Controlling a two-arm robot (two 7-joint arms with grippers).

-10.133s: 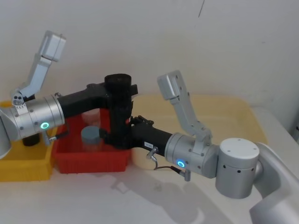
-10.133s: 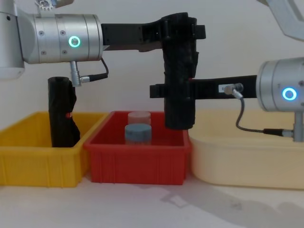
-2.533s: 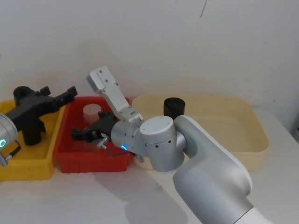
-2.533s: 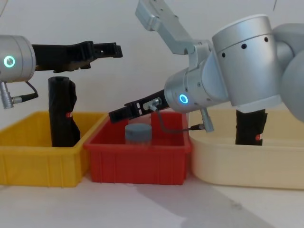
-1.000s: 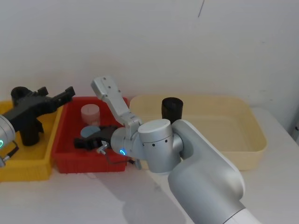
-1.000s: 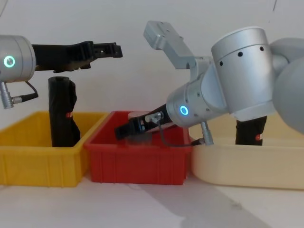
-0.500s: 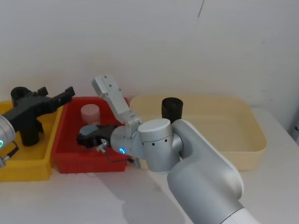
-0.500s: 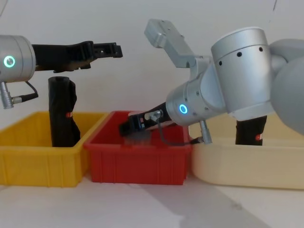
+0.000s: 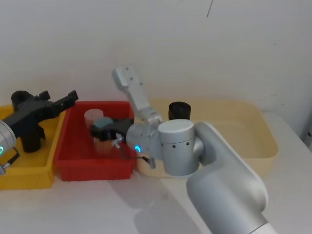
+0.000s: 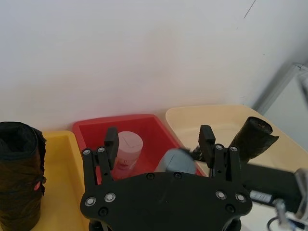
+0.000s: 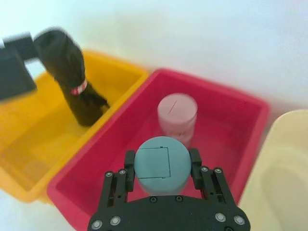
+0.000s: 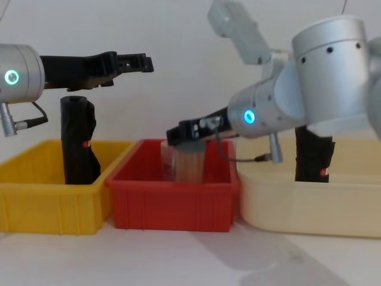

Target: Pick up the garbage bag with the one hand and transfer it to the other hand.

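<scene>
Two grippers: right gripper clamped on blue-lidded jar, raised over red bin; left gripper spread wide, empty, above yellow bin. Garbage bag upright in cream tub.

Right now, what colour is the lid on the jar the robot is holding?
Blue-grey lid, clearest in the right wrist view.

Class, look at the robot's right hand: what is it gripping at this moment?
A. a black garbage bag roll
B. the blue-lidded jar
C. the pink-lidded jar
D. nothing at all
B: the right wrist view shows the right hand shut around the blue-lidded jar, above the red bin, while the pink-lidded jar stands apart in that bin.
</scene>
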